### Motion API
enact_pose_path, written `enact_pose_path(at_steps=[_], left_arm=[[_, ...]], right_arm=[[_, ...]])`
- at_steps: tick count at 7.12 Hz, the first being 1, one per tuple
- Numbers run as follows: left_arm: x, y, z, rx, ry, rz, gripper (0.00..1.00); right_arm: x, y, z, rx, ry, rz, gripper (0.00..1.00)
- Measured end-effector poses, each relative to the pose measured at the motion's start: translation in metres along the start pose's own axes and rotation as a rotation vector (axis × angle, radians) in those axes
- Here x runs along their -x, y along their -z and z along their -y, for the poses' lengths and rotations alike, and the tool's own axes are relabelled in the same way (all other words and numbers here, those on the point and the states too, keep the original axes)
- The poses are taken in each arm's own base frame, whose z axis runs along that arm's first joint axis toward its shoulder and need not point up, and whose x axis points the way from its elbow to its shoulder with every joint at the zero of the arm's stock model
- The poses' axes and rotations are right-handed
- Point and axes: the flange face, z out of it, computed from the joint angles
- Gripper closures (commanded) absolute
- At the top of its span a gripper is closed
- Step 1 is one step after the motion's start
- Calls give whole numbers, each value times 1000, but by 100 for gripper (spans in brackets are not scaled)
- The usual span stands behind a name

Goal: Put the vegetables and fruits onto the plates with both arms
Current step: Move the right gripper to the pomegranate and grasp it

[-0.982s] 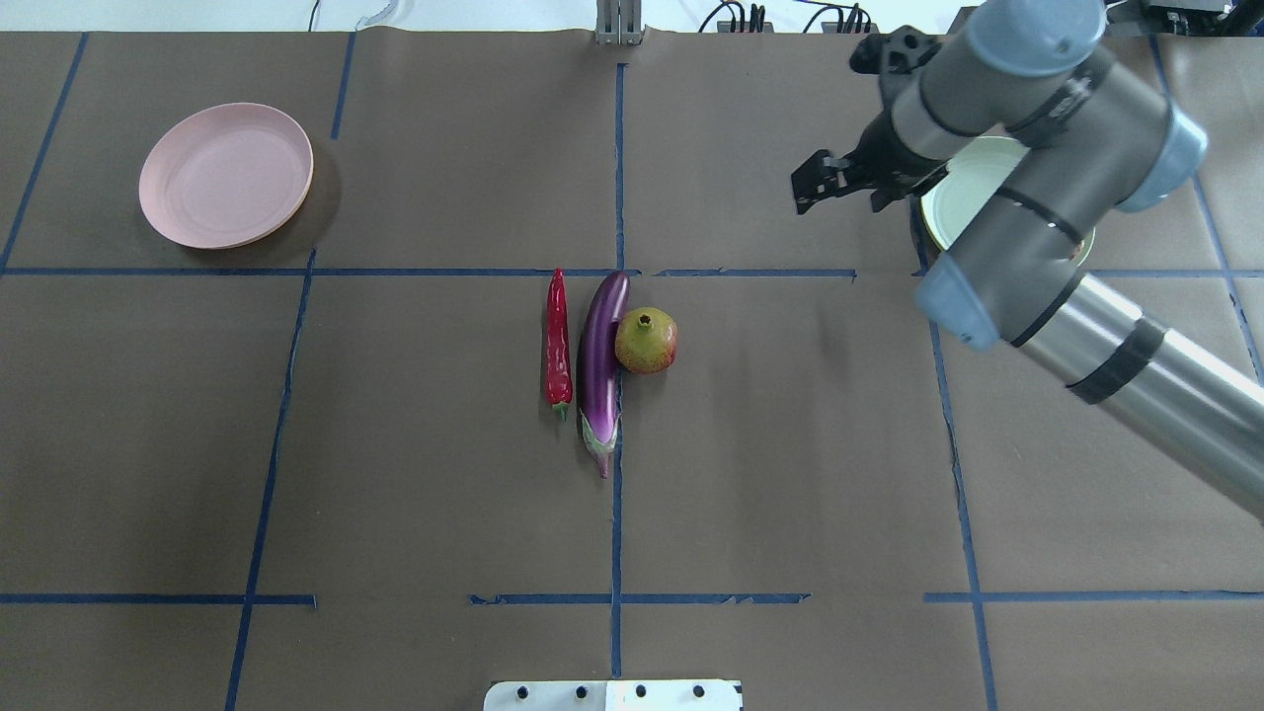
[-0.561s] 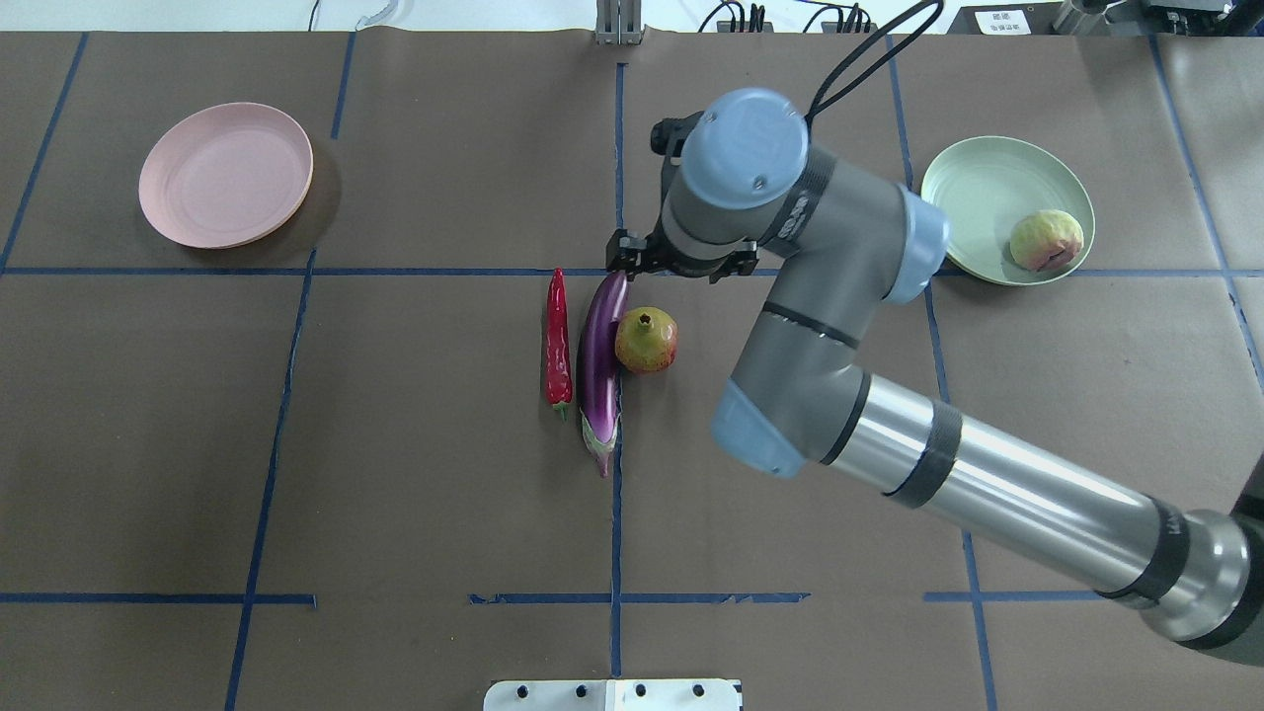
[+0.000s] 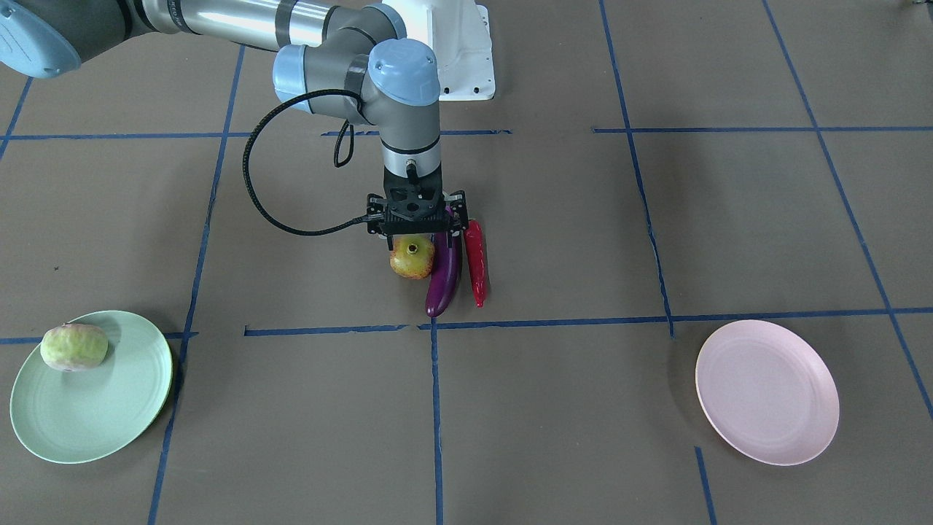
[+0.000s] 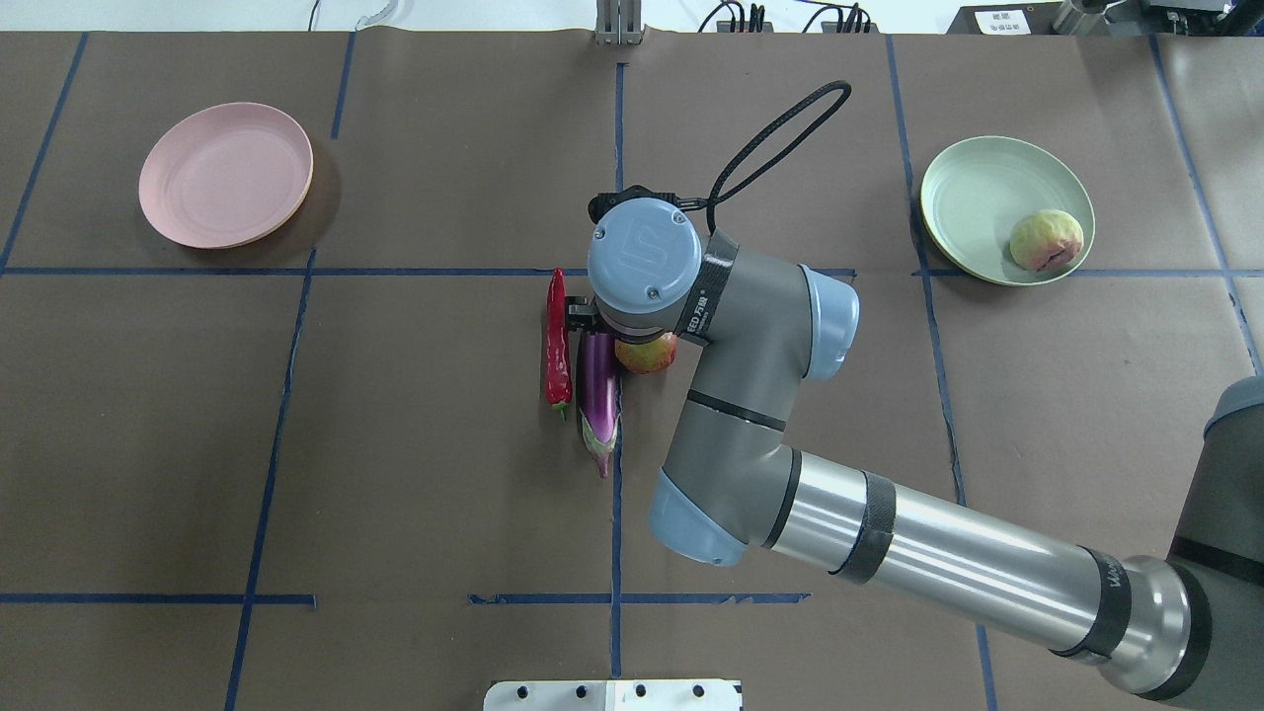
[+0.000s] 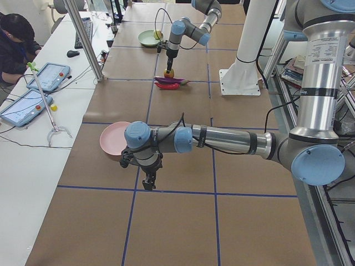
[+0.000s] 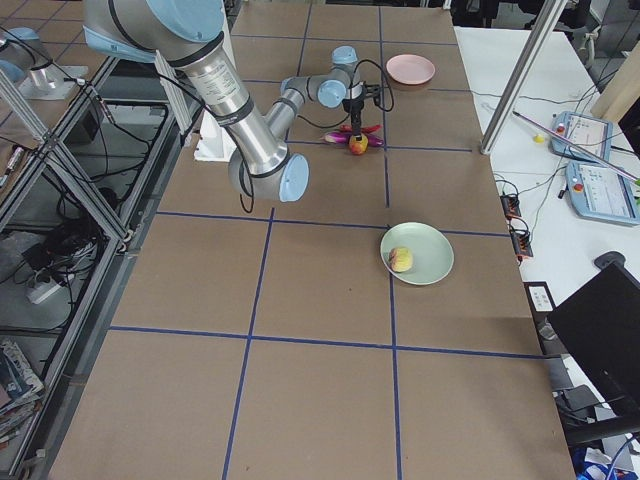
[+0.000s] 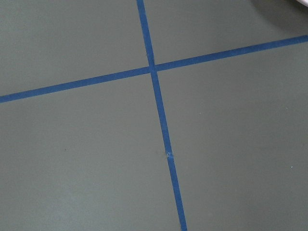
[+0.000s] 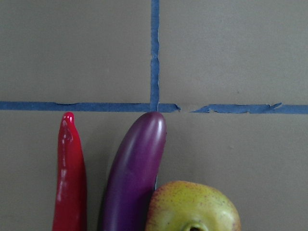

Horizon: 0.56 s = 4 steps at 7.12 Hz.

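The pomegranate-like fruit [image 3: 412, 258], purple eggplant [image 3: 443, 281] and red chili [image 3: 475, 262] lie side by side at the table's middle; the fruit touches the eggplant. My right gripper [image 3: 416, 230] points straight down, open, just above the fruit, with its jaws to either side and nothing held. The right wrist view shows the chili [image 8: 70, 173], eggplant [image 8: 134, 173] and fruit [image 8: 192, 207] close below. The pale lumpy ball [image 3: 73, 347] lies on the mint green plate [image 3: 109, 408]. The pink plate [image 3: 765, 394] holds nothing. My left gripper [image 5: 148, 182] hangs low beside the pink plate; I cannot tell whether it is open.
Brown paper with blue tape lines [image 7: 159, 110] covers the table. The white base block [image 3: 466, 51] stands at the robot's side. A black cable [image 4: 780, 148] loops off the right wrist. An operator [image 5: 14, 39] sits at a side table with tablets.
My right arm has swung from over the green plate to the table's middle and come down over the fruit. The lumpy ball now shows on the green plate.
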Motion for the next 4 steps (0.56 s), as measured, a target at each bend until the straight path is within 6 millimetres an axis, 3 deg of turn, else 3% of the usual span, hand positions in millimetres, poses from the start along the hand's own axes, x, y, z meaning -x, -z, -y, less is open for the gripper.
enact_pose_path(at_steps=[1, 2, 3, 4], left_arm=[[0, -2, 0, 4, 0, -1, 0], [0, -3, 0, 6, 0, -1, 0], [0, -3, 0, 7, 0, -1, 0], [0, -4, 0, 8, 0, 0, 0]], right_arm=[[-1, -8, -4, 0, 27, -20, 1], [-2, -16, -8, 3, 49, -36, 20], [-1, -22, -13, 4, 61, -47, 72], [0, -24, -14, 7, 66, -51, 98]])
